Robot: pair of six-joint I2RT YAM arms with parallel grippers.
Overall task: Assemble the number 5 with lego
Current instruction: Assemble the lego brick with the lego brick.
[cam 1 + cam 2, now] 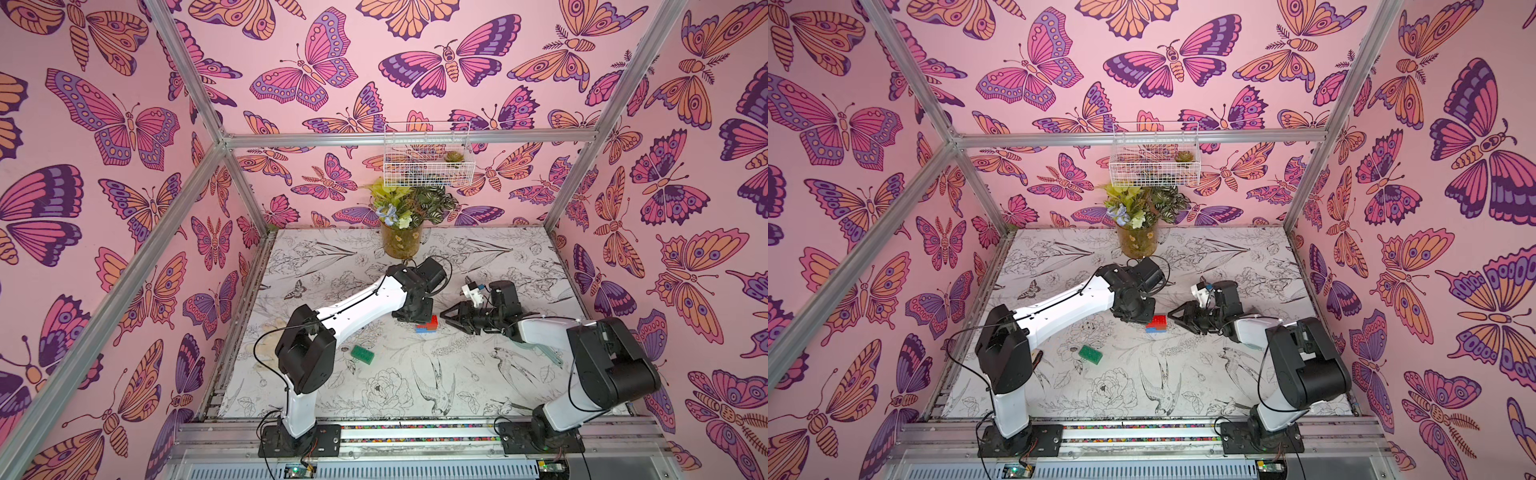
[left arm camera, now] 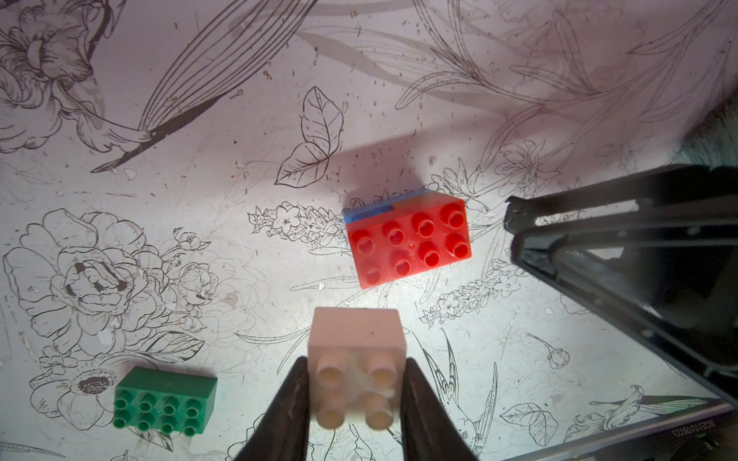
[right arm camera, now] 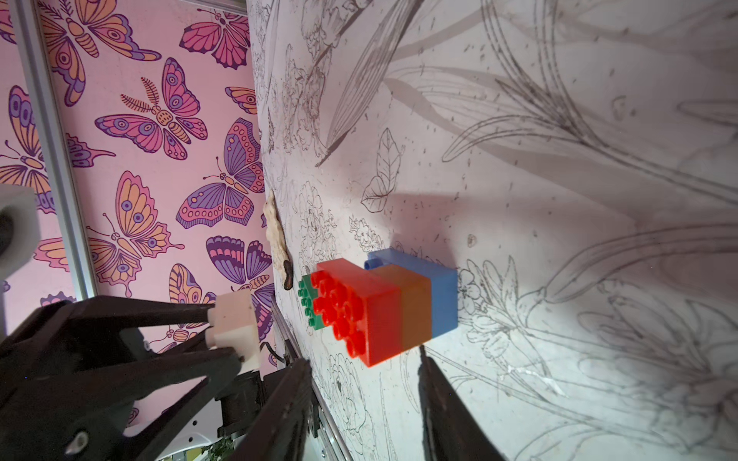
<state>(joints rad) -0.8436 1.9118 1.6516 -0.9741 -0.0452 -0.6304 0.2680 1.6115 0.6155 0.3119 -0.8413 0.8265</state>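
Note:
A stack stands mid-table: a red brick (image 2: 409, 243) on an orange one (image 3: 415, 307) on a blue one (image 3: 439, 291), seen in both top views (image 1: 428, 324) (image 1: 1157, 323). My left gripper (image 2: 355, 361) is shut on the white square brick (image 2: 355, 347) and holds it in the air close beside the stack, apart from it. My right gripper (image 3: 364, 354) is open and empty, its tips (image 1: 443, 315) just short of the stack's right side. The green brick (image 1: 362, 353) lies alone on the table to the front left.
A glass vase of flowers (image 1: 401, 241) stands at the table's back edge, just behind the left wrist. A white wire basket (image 1: 426, 156) hangs on the back wall. Both arm bases sit on the front rail (image 1: 415, 432).

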